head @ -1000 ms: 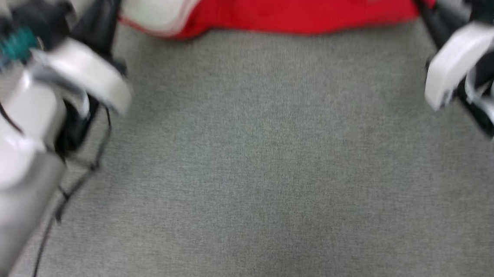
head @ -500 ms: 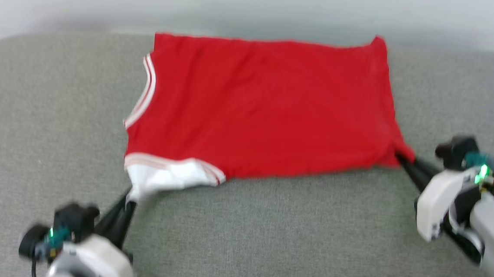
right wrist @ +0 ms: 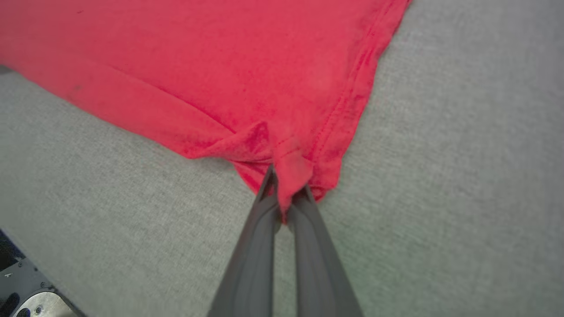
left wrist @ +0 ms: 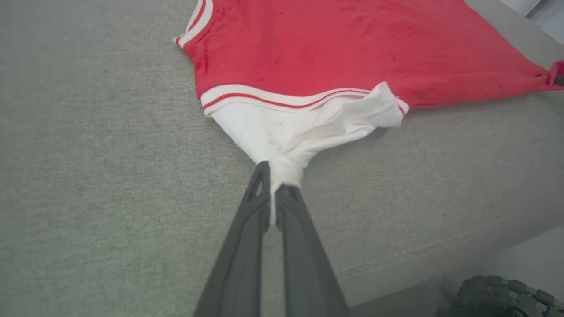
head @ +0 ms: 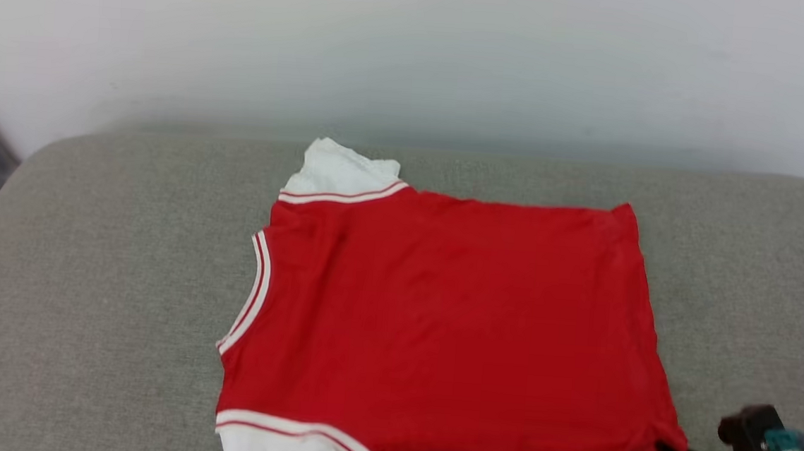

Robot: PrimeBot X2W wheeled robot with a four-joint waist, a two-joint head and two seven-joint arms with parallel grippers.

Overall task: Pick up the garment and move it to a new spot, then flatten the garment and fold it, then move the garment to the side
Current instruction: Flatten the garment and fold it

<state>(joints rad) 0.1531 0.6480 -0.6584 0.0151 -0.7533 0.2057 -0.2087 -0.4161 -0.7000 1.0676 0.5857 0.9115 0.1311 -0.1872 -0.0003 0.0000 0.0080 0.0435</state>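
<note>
Head view has lifted; garment [head: 452, 314] lies spread on cushion [head: 88, 267].

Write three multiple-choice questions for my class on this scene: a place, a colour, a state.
1. Where does the left gripper grip the garment? A neckline; B white sleeve; C hem.
2. What colour is the cushion under it? A grey; B blue; C brown.
3. The right gripper is: A open above the garment; B shut on nothing; C shut on the garment's corner.
Key: 1 B, the sleeve bunches in its grip; 2 A, grey weave all round; 3 C, red hem pinched shut.
</note>
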